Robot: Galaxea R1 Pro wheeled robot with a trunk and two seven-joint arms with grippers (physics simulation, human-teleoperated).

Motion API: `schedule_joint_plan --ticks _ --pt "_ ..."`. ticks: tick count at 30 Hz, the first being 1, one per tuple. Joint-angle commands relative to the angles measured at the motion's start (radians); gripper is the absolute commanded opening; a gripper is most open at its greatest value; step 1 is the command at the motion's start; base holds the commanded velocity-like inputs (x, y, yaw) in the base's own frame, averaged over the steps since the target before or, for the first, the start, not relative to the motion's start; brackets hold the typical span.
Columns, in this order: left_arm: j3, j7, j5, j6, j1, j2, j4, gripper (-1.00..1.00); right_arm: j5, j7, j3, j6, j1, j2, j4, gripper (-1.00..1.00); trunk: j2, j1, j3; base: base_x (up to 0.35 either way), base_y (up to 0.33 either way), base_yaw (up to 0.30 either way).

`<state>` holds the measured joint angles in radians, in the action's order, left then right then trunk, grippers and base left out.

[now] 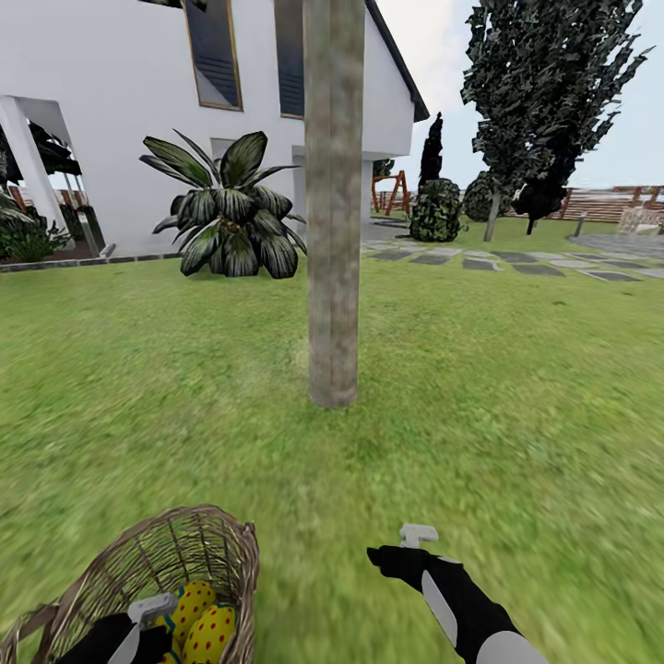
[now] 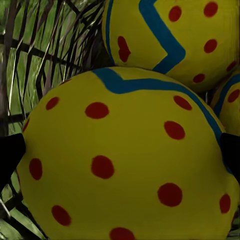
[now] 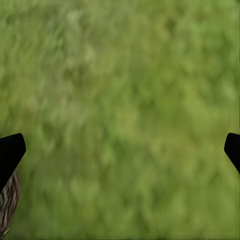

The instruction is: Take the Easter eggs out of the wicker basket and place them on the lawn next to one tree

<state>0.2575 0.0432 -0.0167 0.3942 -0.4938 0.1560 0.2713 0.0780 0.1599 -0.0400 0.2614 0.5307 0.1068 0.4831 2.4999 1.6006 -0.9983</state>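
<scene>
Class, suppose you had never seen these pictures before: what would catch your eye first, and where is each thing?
The thick grey-brown tree trunk rises from the lawn straight ahead, mid-picture. At lower left the wicker basket holds the yellow, red-dotted Easter eggs, with the left end effector reaching inside; the left wrist view shows one egg up close between its fingertips. The right end effector hangs open over bare grass, lower right.

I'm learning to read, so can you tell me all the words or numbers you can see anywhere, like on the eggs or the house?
There are none to read. The yellow eggs in the tan wicker basket have only red dots and a blue zigzag band, no letters. The white house wall, the grey-brown tree trunk and the green lawn carry no writing or signs.
</scene>
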Motion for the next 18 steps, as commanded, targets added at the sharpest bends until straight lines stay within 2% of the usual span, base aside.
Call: schedule_joint_plan --ticks 1,13,18 --pt "0.005 0.001 0.001 0.006 0.0 -0.001 0.002 -1.0 0.008 0.003 -0.004 0.007 0.0 0.001 0.002 1.0 0.0 0.0 -0.001 0.0 0.0 0.0" --pt "0.005 0.002 0.0 0.006 0.0 -0.001 0.002 -1.0 0.008 0.003 -0.004 0.006 0.0 0.001 0.002 1.0 -0.007 -0.004 0.006 0.0 0.0 0.0" --pt "0.005 0.002 -0.002 0.006 0.0 -0.001 0.002 -1.0 0.008 0.004 -0.004 0.007 0.0 0.001 0.002 1.0 -0.035 -0.02 0.019 0.0 0.0 0.0"
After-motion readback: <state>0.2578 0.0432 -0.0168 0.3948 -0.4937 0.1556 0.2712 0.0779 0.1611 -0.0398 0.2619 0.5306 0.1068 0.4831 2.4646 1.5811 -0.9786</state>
